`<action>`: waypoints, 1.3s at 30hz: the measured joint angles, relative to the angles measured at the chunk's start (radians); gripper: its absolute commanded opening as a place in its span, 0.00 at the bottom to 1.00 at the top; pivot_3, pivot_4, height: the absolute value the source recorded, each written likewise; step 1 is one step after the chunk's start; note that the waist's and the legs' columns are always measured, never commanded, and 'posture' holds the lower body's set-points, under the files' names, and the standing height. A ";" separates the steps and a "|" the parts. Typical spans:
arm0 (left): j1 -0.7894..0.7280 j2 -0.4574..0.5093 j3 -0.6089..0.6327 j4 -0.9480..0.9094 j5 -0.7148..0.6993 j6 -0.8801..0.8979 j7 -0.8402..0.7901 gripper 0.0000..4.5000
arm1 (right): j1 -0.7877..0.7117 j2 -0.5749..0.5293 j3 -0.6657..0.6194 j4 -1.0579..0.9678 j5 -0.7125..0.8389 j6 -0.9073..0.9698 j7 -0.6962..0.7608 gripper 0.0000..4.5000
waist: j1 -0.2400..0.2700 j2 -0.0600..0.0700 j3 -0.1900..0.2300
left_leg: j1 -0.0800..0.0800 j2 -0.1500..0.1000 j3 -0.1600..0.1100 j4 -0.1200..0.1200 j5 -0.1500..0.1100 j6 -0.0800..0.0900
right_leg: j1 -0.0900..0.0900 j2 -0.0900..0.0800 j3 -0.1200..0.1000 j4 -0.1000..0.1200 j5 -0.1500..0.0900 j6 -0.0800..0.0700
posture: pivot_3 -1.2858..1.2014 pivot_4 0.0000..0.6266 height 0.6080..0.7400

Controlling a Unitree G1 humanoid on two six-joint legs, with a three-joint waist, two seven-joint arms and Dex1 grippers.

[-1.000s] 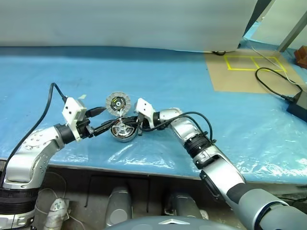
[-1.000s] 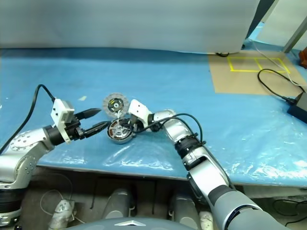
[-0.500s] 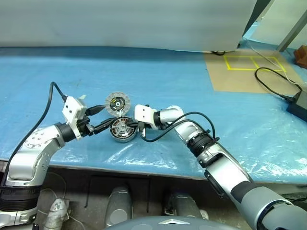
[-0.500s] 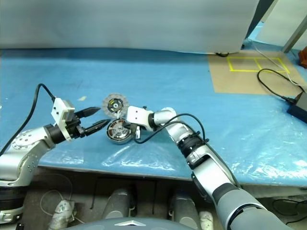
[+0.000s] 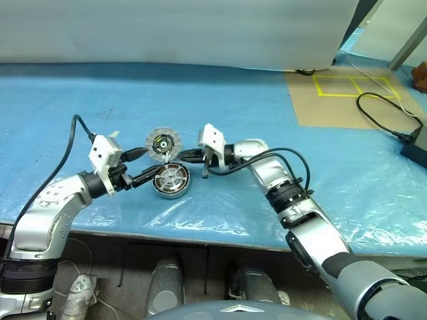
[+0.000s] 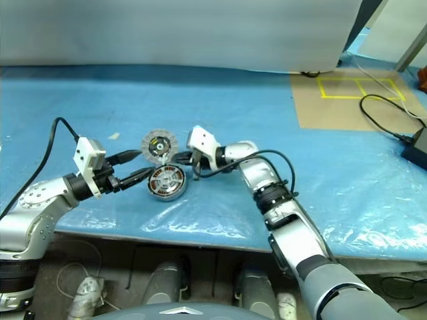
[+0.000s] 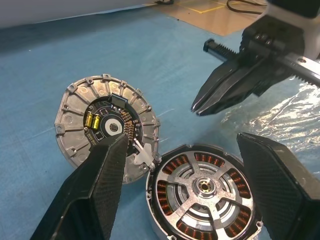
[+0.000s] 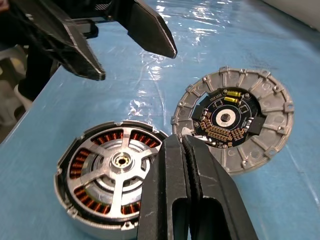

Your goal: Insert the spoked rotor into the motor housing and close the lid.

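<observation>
No readable brand, label or writing on any part.

One motor housing (image 7: 202, 192): round, shallow, silver-grey, lying flat on the blue-covered table (image 5: 267, 93) near its front edge. Copper-brown windings ring the inside. One spoked rotor (image 8: 116, 167) sits inside it, silvery spokes running to a central hub with a brass-coloured bore.

One lid (image 7: 105, 127): round grey disc with ribbed rim, open and inner face up, touching the housing at the housing's 11 o'clock in the head view. Dark centre, two yellow parts, a row of small copper-coloured bits. A small pale piece (image 7: 142, 154) lies where the two rims meet.

Left gripper (image 5: 143, 168): fingers spread open, holding nothing, at the housing's 9 o'clock, just beside it.

Right gripper (image 5: 182, 156): fingers pressed closed, empty, raised above the table at the housing's 1 o'clock, tips pointing toward the lid.

One black cable (image 5: 383, 120) at the table's far right.
</observation>
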 measured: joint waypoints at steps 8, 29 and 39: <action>0.003 0.021 -0.001 0.002 0.007 -0.007 -0.035 0.83 | -0.075 -0.117 0.160 0.073 -0.151 -0.326 0.156 0.27 | -0.018 0.000 0.000 | -0.001 0.000 0.000 0.000 0.000 0.000 | -0.001 0.000 0.000 0.000 0.000 0.000 | 0.52 0.24 1.00; 0.085 0.020 0.003 -0.013 0.030 -0.039 0.002 0.83 | -0.267 -0.045 0.315 0.410 -0.383 -0.871 0.146 0.71 | -0.028 0.000 0.000 | -0.012 0.002 -0.001 0.006 0.000 0.007 | -0.011 0.000 -0.001 0.004 0.000 -0.001 | 0.52 0.24 1.00; 0.077 0.012 -0.015 -0.011 0.047 -0.041 0.007 0.83 | -0.343 0.011 0.347 0.486 -0.486 -0.963 0.030 0.71 | -0.029 0.000 0.000 | -0.013 0.002 -0.001 0.006 0.000 0.007 | -0.011 0.000 -0.001 0.004 0.000 -0.001 | 0.52 0.24 1.00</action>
